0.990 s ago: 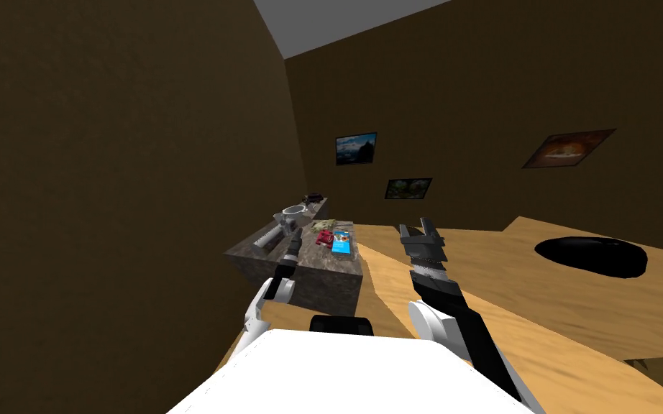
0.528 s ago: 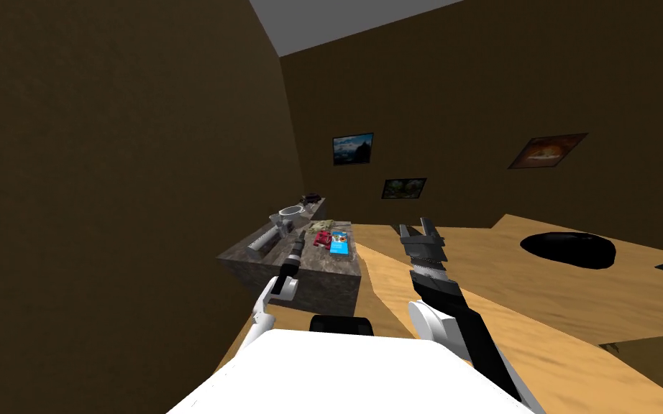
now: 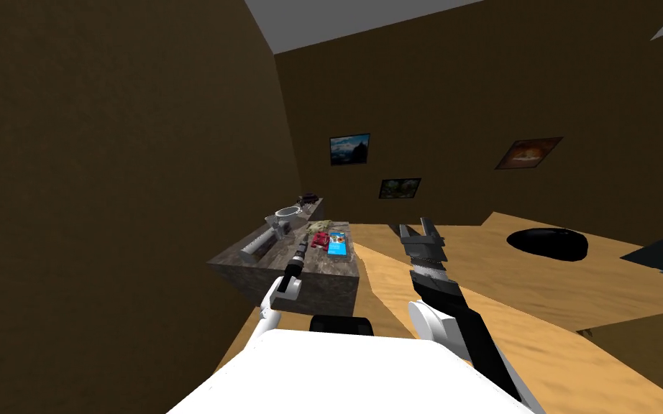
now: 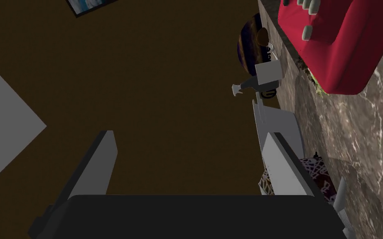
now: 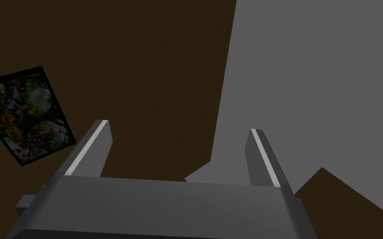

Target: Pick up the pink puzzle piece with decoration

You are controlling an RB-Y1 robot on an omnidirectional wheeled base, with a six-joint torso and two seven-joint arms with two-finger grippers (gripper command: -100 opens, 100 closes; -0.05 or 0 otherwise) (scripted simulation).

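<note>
The puzzle piece (image 3: 319,241) is showing as a chunky crimson-pink block with rounded corners and small pale studs on top. It is lying flat on the tabletop (image 3: 323,277), a slab of dark, veined, marble-like stone. A glossy blue box (image 3: 336,246) is lying just beside it at three o'clock. The left tool (image 3: 300,250) is hanging over the tabletop, apart from the piece, which lies at about two o'clock from it. Its thin grey blades are standing spread with nothing between them. The right tool (image 3: 418,233) is hanging off the tabletop at three o'clock, over the pale wood-grain floor (image 3: 538,287), its blades likewise spread wide. Matte dark brown walls (image 3: 107,180) are closing in the room.
</note>
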